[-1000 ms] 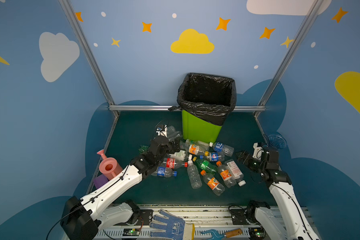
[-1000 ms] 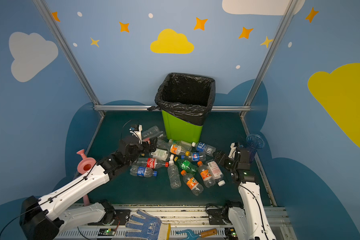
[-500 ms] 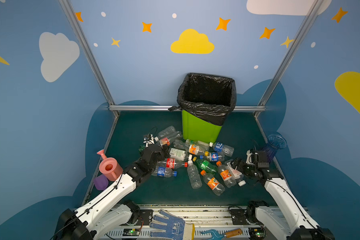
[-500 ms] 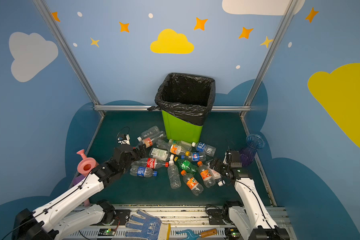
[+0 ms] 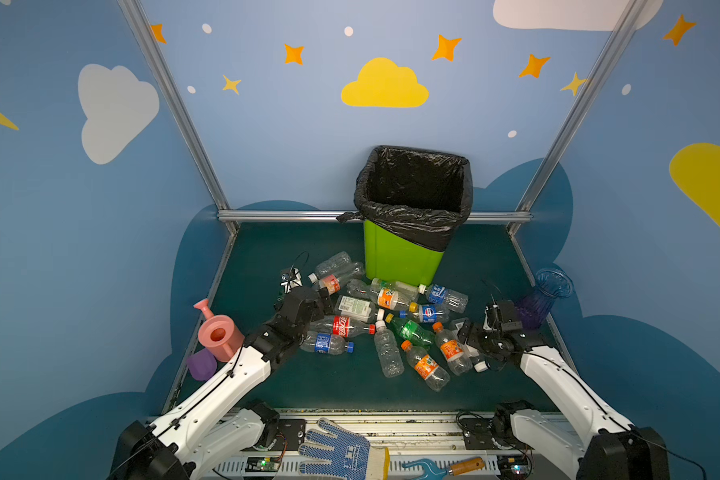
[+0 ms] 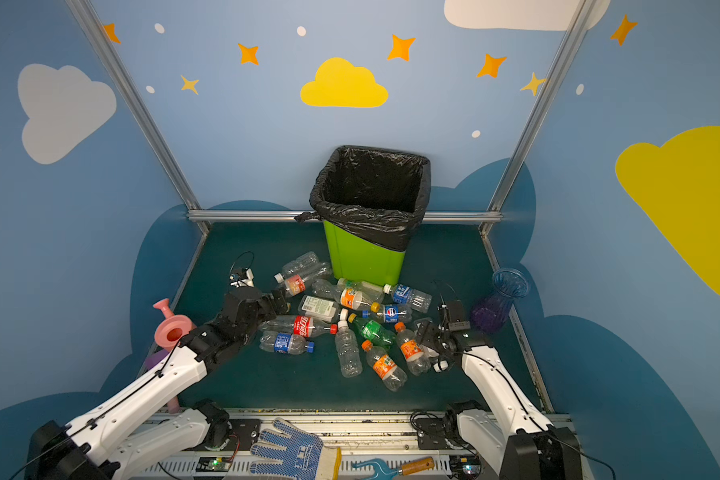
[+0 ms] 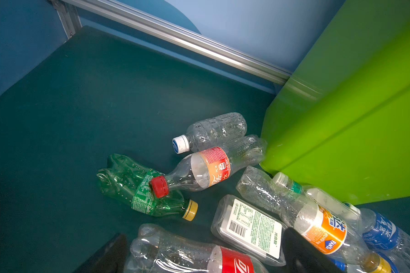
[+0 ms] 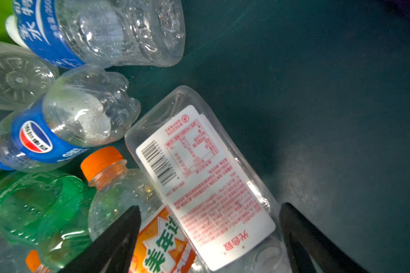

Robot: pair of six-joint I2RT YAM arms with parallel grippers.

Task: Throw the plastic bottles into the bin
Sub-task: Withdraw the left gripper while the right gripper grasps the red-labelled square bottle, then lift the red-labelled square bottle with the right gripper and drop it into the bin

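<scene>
Several plastic bottles (image 5: 387, 320) (image 6: 350, 320) lie in a heap on the green mat in front of the bin (image 5: 404, 257) (image 6: 362, 257), lime-green with a black bag. My left gripper (image 5: 321, 299) (image 7: 204, 257) is open at the heap's left edge; a clear red-labelled cola bottle (image 7: 189, 255) lies between its fingers. My right gripper (image 5: 468, 336) (image 8: 208, 236) is open at the heap's right edge. It straddles a flat clear bottle with a white label (image 8: 206, 179) and an orange-labelled bottle (image 8: 161, 245), without squeezing either.
A pink watering can (image 5: 219, 334) and a purple cup (image 5: 202, 365) stand left of my left arm. A blue-purple glass vase (image 5: 545, 297) stands right of my right wrist. A blue work glove (image 5: 337, 451) and a small tool (image 5: 454, 467) lie on the front rail.
My right arm has come down and leftward from beside the vase onto the heap's right edge, jaws opening wider. My left arm has lowered to the heap's left edge.
</scene>
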